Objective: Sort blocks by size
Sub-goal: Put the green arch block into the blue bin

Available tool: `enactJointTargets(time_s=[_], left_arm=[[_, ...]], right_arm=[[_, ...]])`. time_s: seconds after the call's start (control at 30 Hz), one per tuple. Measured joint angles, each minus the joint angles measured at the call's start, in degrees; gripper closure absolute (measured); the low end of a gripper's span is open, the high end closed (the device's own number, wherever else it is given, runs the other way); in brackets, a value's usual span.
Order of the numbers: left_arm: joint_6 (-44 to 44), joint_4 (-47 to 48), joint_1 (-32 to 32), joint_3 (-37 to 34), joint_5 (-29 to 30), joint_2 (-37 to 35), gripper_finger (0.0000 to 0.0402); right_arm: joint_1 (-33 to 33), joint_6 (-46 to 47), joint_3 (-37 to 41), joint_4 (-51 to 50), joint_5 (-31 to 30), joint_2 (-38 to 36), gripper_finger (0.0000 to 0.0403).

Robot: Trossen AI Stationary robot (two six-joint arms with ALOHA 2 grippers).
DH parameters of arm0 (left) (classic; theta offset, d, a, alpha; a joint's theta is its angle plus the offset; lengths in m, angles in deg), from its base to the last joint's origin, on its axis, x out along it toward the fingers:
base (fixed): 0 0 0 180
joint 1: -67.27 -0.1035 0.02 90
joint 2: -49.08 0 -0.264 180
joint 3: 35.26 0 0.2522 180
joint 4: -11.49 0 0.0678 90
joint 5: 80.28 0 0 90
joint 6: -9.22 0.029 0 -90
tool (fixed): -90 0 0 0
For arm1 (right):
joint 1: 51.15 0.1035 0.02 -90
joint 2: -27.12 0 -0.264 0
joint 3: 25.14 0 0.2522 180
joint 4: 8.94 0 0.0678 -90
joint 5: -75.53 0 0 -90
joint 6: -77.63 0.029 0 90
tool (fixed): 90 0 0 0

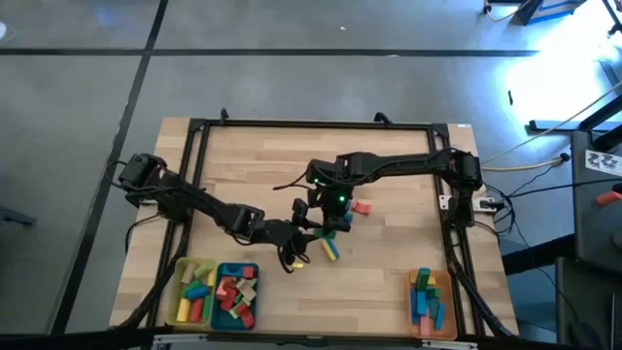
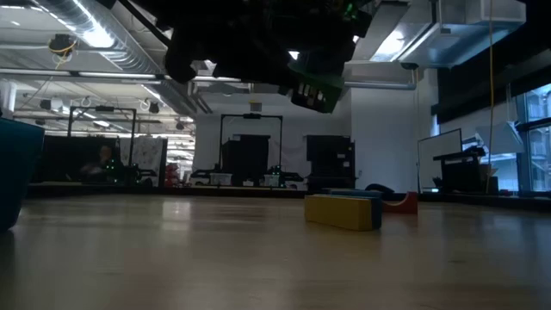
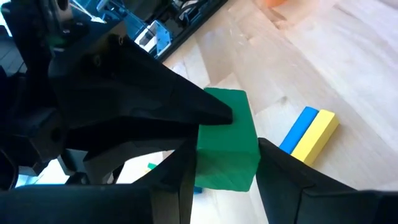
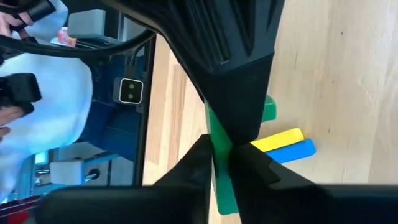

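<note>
Sorted: we see blocks filling the yellow tray [image 1: 182,292], teal tray [image 1: 222,309] and orange tray [image 1: 445,313].
Left: yellow-blue pair [image 1: 329,250], red block [image 1: 362,207] (both loose on the table).
Hand-off: left gripper is clamped on the green block [image 3: 229,140]; right gripper straddles it, contact unclear.

Green block [image 3: 228,149] aloft mid-table; yellow and blue bars [image 1: 329,250] side by side, pink block [image 1: 362,207] near.

- No readable text, label, brand or number in any view.
- Black-and-white patterned marker sheet [image 1: 605,161] on the dark stand to the right of the counter: pattern only, no legible characters.
- Small white square tag [image 4: 130,91] on the dark frame: two dark dots, no lettering.
</note>
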Motion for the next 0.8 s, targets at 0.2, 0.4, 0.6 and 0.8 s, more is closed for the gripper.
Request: enactJointTargets(time_s=[0.2, 0.4, 0.6, 0.8], left_arm=[[-3.0, -0.3, 0.4, 0.0, -0.4, 0.0, 0.0281], [-7.9, 0.2, 2.6, 0.0, -0.2, -0.7, 0.0279], [-14.5, 4.7, 6.3, 0.0, -0.9, -1.6, 0.028], [-28.4, 13.6, 11.2, 0.1, -0.4, -4.1, 0.0279]], right_arm=[[1.2, 0.0, 0.0, 1.0, -2.4, 0.0, 0.0284], [1.2, -0.1, -0.1, 0.0, -4.5, 0.0, 0.0226], [0.6, -6.0, -0.1, -8.4, -7.5, -1.8, 0.0211], [0.6, -12.5, 0.0, -19.0, -16.6, -5.5, 0.021]])
